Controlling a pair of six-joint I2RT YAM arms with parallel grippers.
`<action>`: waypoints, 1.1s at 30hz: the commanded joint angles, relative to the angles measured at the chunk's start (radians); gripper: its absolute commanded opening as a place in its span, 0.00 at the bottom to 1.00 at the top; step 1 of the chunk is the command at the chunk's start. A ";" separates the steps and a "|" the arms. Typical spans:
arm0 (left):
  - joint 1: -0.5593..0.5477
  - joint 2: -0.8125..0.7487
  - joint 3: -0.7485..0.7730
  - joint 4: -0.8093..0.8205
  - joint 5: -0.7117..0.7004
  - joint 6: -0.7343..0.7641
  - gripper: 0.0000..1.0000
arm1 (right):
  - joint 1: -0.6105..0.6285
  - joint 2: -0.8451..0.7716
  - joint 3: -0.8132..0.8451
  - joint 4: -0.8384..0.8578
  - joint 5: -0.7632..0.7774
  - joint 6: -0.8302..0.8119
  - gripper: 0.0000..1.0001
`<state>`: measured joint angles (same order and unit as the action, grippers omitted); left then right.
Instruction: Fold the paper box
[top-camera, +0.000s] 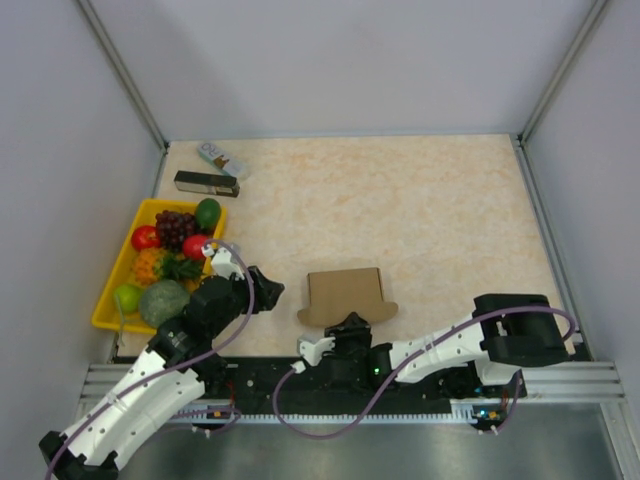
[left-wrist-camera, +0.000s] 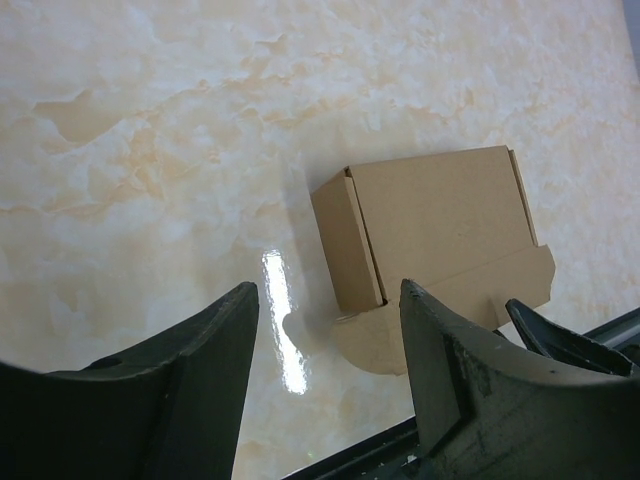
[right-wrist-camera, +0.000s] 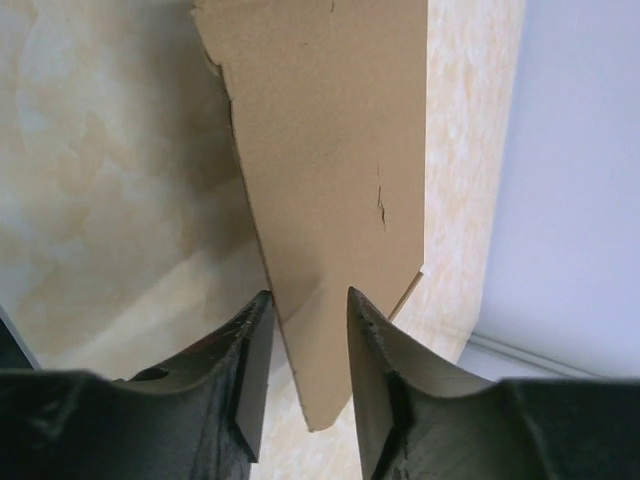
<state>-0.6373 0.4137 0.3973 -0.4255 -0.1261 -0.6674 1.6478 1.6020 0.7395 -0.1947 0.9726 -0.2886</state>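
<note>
Top view: box (top-camera: 346, 288) sits mid-tabletop (top-camera: 430, 210), toward the near edge. Its body is formed and a rounded flap (top-camera: 350, 312) lies out toward the arms. Right pincer (top-camera: 345, 325) is at that flap. Left pincer (top-camera: 265, 290) hangs left of the box, apart. Fruit tray (top-camera: 103, 318) far left.

Left wrist: left pincer (left-wrist-camera: 328, 300) is wide with nothing in it. Box (left-wrist-camera: 440, 225) lies beyond it.

Right wrist: right pincer (right-wrist-camera: 308, 310) is narrow, astride the flap (right-wrist-camera: 330, 150). We cannot tell if it's pinched.

Step, we judge: lift and tuck the front flap. To do it well, grip near the flap's free edge and swing along the crease. Brace the box's left side with the left pincer so it can't slide. Small nick (right-wrist-camera: 380, 205) in the card, so go gently.
</note>
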 joint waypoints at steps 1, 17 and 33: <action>0.004 -0.019 0.009 0.037 0.013 0.008 0.63 | 0.020 0.001 -0.003 0.072 0.064 -0.026 0.31; 0.004 -0.029 0.009 0.030 0.036 -0.029 0.66 | 0.010 -0.091 -0.011 0.092 0.044 -0.093 0.04; 0.017 0.077 -0.026 0.099 0.121 -0.127 0.80 | -0.033 -0.180 -0.055 0.123 -0.021 -0.106 0.02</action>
<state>-0.6327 0.4934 0.3866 -0.3950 -0.0269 -0.7681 1.6272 1.4544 0.6933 -0.1043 0.9699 -0.4015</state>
